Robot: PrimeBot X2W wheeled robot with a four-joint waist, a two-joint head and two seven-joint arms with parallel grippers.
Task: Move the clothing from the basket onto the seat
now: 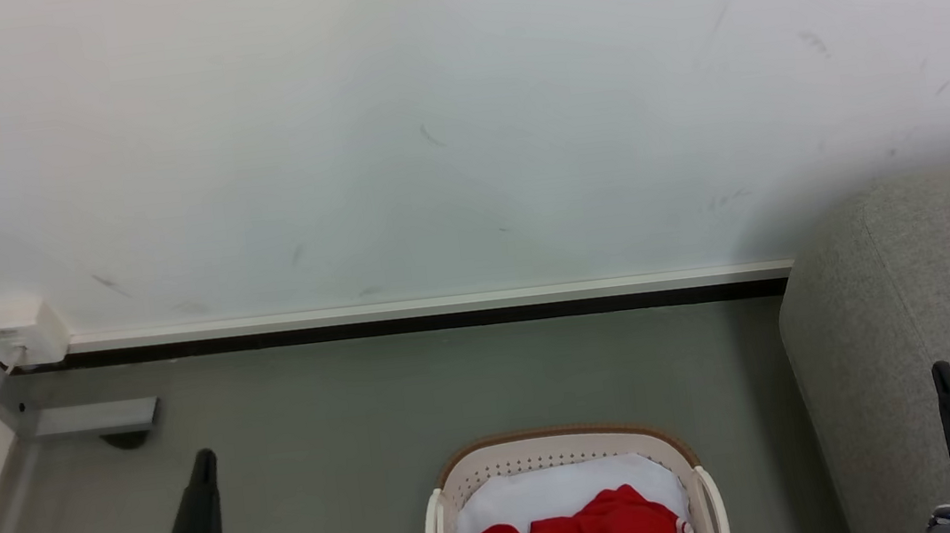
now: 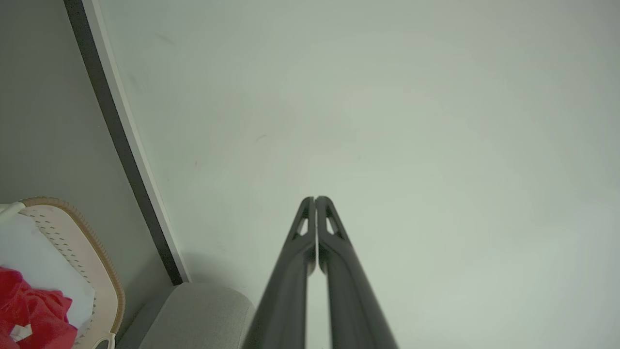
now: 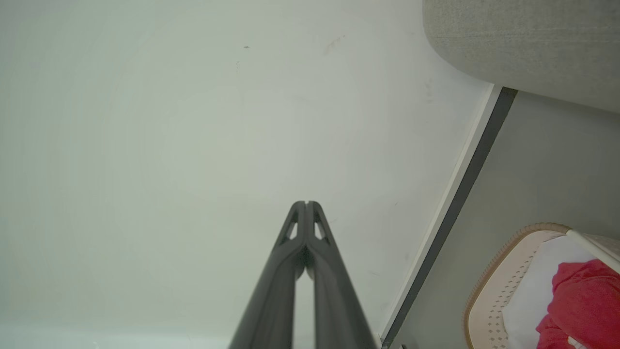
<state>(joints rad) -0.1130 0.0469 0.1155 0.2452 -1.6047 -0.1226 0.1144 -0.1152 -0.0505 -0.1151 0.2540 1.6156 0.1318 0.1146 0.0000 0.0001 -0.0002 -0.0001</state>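
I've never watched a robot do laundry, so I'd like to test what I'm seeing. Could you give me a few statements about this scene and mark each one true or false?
1. Red clothing lies in the basket. True.
2. The left tool is gripping the clothing. False: its fingers are shut on nothing and point at the wall.
3. The seat is on the robot's right of the basket. True.
4. The basket stands on the seat. False: it stands on the floor beside the seat.
5. The right tool is wide open. False: its fingers are shut together.
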